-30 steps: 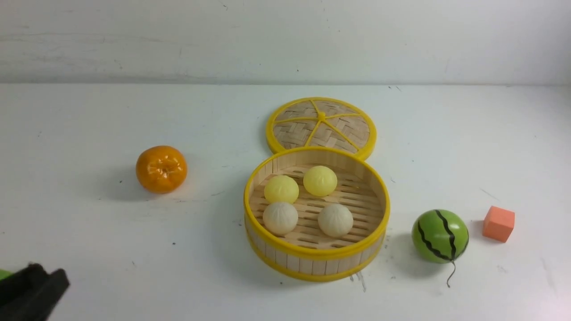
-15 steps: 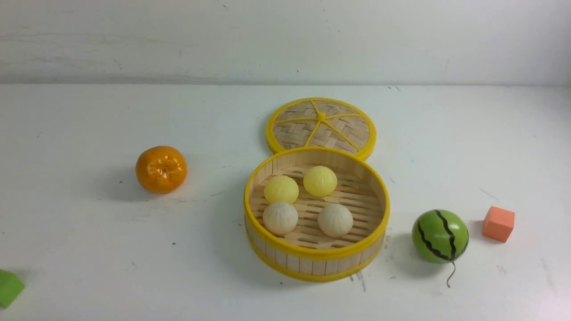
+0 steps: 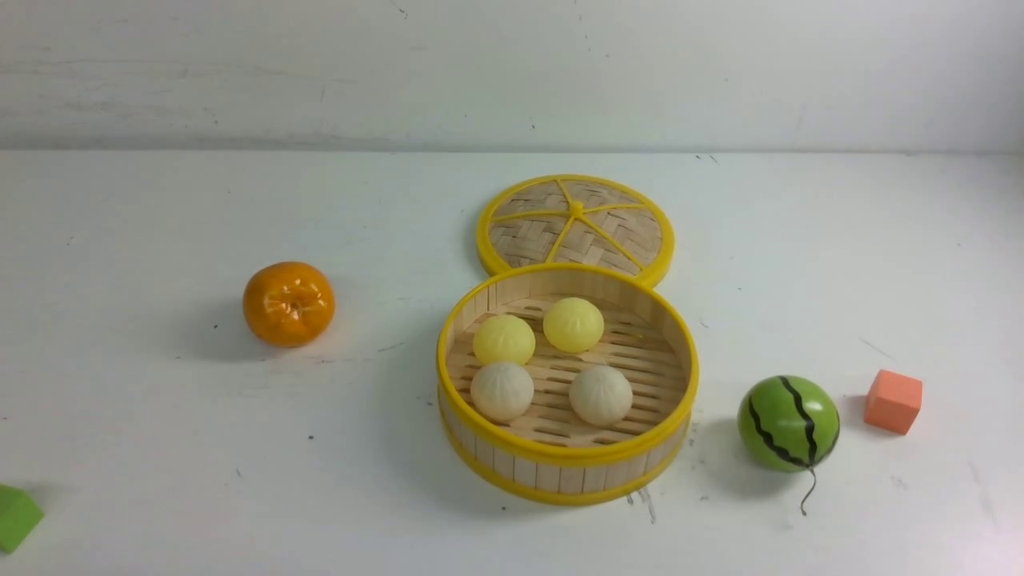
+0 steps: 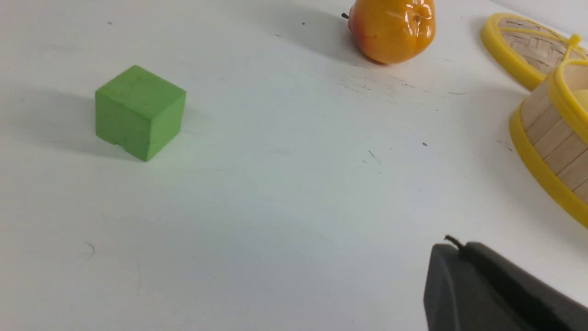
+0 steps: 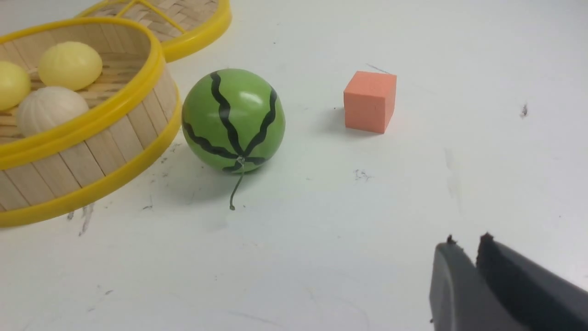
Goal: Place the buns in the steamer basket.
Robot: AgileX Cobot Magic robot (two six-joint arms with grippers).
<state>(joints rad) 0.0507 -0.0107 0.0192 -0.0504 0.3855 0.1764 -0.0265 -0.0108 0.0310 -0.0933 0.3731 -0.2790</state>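
Note:
The steamer basket (image 3: 566, 456) stands at the table's centre with its lid off. Inside lie two pale yellow buns (image 3: 504, 339) (image 3: 574, 325) at the back and two off-white buns (image 3: 502, 391) (image 3: 600, 395) in front. Neither gripper shows in the front view. In the left wrist view my left gripper (image 4: 459, 246) is shut and empty, low over bare table, well short of the basket wall (image 4: 542, 170). In the right wrist view my right gripper (image 5: 466, 240) has a narrow gap at its tips with nothing in it, apart from the basket rim (image 5: 92, 119).
The woven lid (image 3: 576, 224) lies flat behind the basket. An orange (image 3: 289, 303) sits to the left, and a green cube (image 3: 14, 517) at the near left edge. A watermelon ball (image 3: 788, 422) and an orange cube (image 3: 893, 401) sit on the right.
My left gripper's dark fingers have pulled out of the front view at the lower left, uncovering the green cube. The buns and basket have not moved.

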